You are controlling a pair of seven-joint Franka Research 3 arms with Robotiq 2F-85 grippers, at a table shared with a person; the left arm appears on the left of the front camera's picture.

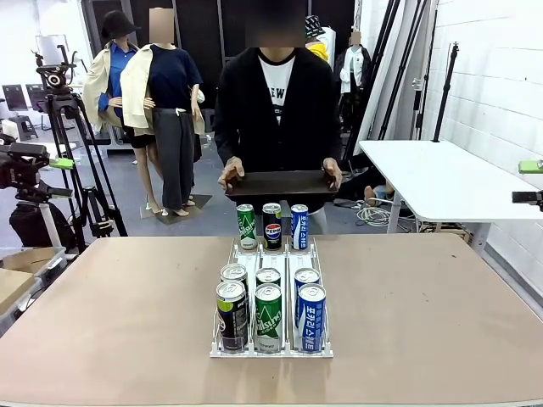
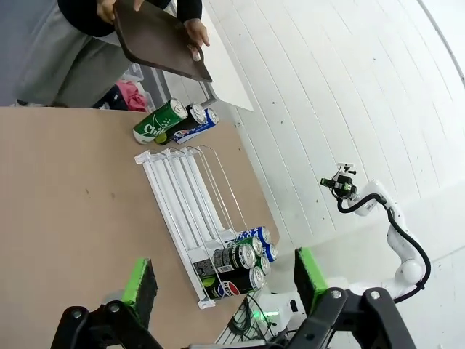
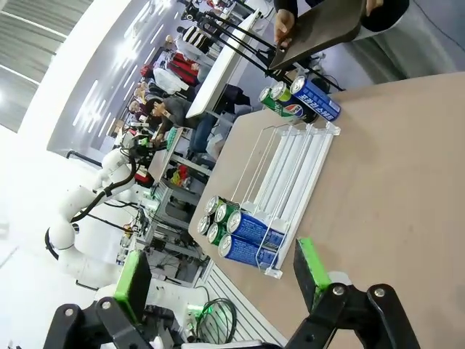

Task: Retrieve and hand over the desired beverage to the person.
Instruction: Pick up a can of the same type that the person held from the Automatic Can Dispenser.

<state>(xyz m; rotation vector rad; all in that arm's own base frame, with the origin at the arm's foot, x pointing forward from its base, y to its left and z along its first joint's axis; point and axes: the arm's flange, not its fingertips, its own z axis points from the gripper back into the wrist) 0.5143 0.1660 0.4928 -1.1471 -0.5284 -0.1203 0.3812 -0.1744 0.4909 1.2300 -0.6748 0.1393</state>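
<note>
The left gripper [image 2: 224,280] hangs over the table with its green-padded fingers [image 2: 139,287] spread wide and nothing between them. The right gripper [image 3: 221,275] is just as wide apart and empty.

Below both lies the flat brown table [image 1: 110,297]. On it sits a white wire can rack [image 1: 271,254], its long axis running from the robot's side toward the person. Six drink cans [image 1: 268,318] stand upright at its near end in three lanes: dark, green, blue. Three more cans [image 1: 271,225], green, black Pepsi and blue, stand upright at the far end; whether they are on the rack or just past it is unclear.

The front view gives the labels head-on. The rolled wrist views show the near cans' round tops, the cans lying sideways in the picture.

Beyond the far cans, the person [image 1: 246,110] in a black open jacket holds a dark flat tray [image 1: 280,184] level by its two ends. Which can is wanted cannot be told.
</note>
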